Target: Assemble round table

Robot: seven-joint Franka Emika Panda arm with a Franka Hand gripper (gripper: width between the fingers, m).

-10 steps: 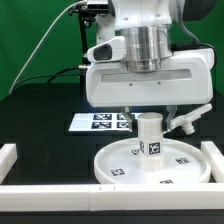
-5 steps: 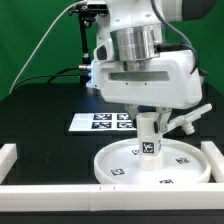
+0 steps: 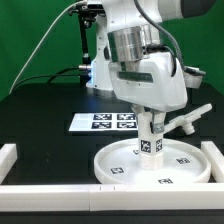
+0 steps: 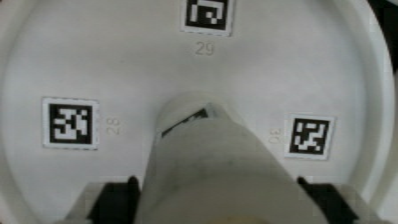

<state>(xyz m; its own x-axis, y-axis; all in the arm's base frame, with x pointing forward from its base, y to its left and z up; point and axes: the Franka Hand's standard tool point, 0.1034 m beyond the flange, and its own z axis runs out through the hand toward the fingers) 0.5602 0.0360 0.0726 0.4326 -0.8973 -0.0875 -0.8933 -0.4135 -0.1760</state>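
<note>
Exterior view, from its left: the marker board lies on the black worktop. At centre, the pincer pinches the post, which stands on the round disc. The foot piece lies rightward. The post is probably being seated; next, let go of it.

Table: flat black surface, matte.

Directly on it:
- Disc: large, round, white, raised rim, lying flat near front edge. Black-and-white square tags on its upper face.
- Marker board: thin white sheet, flat, behind disc, apart from it. Partly hidden by arm.
- Foot piece: white, armed, behind disc toward exterior view's right. Contact with table not clearly seen.
- Rails: long white bars along front edge and both sides. Disc sits just inside front rail.
</note>
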